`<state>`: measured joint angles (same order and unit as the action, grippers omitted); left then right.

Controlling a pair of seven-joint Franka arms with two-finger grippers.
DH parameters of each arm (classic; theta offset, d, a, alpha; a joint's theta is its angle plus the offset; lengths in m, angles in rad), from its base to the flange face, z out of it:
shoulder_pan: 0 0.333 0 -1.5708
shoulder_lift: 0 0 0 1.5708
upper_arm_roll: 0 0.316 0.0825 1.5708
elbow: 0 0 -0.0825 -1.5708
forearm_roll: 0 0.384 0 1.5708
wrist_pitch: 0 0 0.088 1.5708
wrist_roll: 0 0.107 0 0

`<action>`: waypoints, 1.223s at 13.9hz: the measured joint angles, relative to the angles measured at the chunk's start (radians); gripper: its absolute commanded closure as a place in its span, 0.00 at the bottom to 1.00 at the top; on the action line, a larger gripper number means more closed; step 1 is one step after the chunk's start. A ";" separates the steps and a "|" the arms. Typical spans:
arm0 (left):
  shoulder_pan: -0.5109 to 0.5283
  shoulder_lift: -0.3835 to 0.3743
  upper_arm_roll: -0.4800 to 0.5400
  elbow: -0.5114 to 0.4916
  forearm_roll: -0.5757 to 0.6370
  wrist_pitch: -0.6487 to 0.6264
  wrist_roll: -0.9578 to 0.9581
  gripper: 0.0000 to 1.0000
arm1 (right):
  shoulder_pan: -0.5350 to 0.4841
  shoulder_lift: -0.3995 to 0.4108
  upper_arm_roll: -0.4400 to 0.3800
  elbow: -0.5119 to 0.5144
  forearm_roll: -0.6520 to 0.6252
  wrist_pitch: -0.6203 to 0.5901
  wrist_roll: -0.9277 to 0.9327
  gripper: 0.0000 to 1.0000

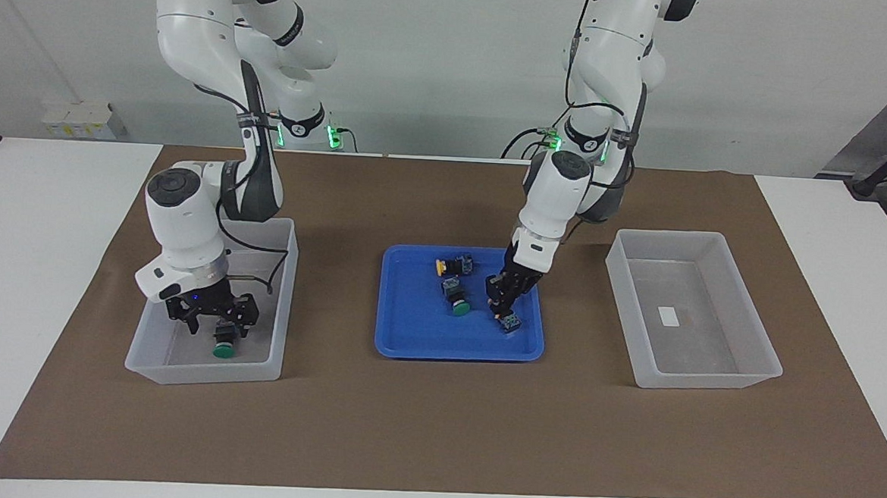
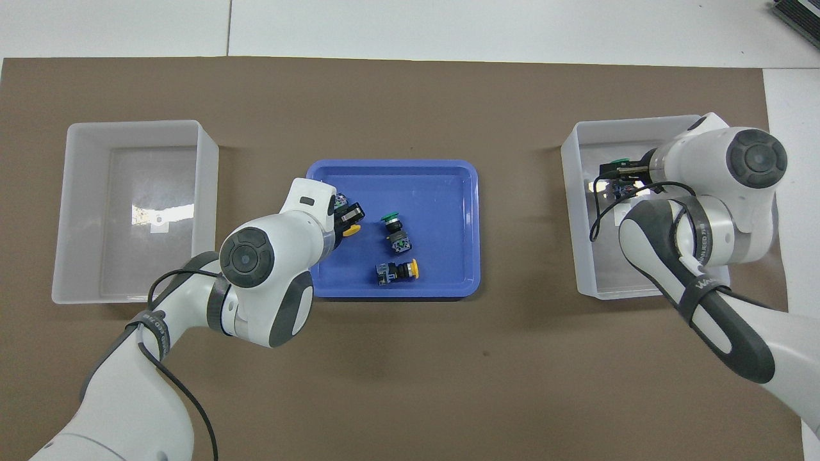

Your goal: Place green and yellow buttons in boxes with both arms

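Observation:
In the blue tray (image 1: 455,351) my left gripper (image 1: 503,301) is shut on a yellow button (image 2: 350,230) at the tray's edge toward the left arm's end. The button's blue body (image 1: 511,323) shows below the fingertips. Another yellow button (image 1: 450,265) and a green button (image 1: 457,303) lie loose in the tray beside it. My right gripper (image 1: 214,317) stands open low inside the clear box (image 1: 283,301) at the right arm's end. A second green button (image 1: 223,348) rests on that box's floor just under the spread fingers.
A second clear box (image 1: 625,289), with only a white label on its floor, stands at the left arm's end. A brown mat (image 1: 434,431) covers the table under the tray and both boxes.

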<state>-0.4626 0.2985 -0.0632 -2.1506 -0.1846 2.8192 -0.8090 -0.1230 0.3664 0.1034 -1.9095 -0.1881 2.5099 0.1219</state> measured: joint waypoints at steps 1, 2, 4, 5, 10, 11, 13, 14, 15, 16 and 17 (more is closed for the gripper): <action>0.000 0.000 0.000 0.005 0.000 -0.012 0.000 1.00 | 0.000 -0.021 0.008 0.002 0.002 -0.018 0.007 0.00; 0.000 -0.001 0.000 0.017 0.000 -0.042 0.001 1.00 | 0.001 -0.045 0.022 0.003 0.006 -0.042 0.018 0.00; 0.000 -0.009 0.002 0.075 0.000 -0.154 0.001 1.00 | 0.003 -0.095 0.073 0.011 0.008 -0.101 0.077 0.00; 0.002 -0.019 0.006 0.114 0.001 -0.219 0.001 1.00 | 0.004 -0.111 0.103 0.020 0.009 -0.128 0.112 0.00; 0.098 -0.080 0.013 0.327 0.073 -0.617 0.101 1.00 | 0.056 -0.119 0.190 0.069 0.009 -0.189 0.253 0.00; 0.136 -0.084 0.015 0.364 0.076 -0.679 0.170 1.00 | 0.081 -0.116 0.191 0.070 0.009 -0.188 0.279 0.00; 0.226 -0.086 0.018 0.424 0.076 -0.777 0.339 1.00 | 0.146 -0.102 0.191 0.078 0.009 -0.182 0.346 0.00; 0.276 -0.086 0.019 0.442 0.076 -0.809 0.433 1.00 | 0.183 -0.088 0.192 0.088 0.009 -0.167 0.391 0.00; 0.324 -0.086 0.020 0.448 0.076 -0.826 0.519 1.00 | 0.215 -0.070 0.192 0.099 0.009 -0.146 0.426 0.00; 0.372 -0.086 0.021 0.449 0.076 -0.834 0.603 1.00 | 0.245 -0.047 0.192 0.113 0.009 -0.127 0.449 0.00; 0.418 -0.084 0.022 0.448 0.076 -0.836 0.681 1.00 | 0.271 -0.020 0.192 0.128 0.009 -0.113 0.462 0.00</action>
<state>-0.0445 0.2143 -0.0412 -1.7027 -0.1090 1.9831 -0.1283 0.1475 0.3462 0.2955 -1.7815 -0.1788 2.3970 0.5836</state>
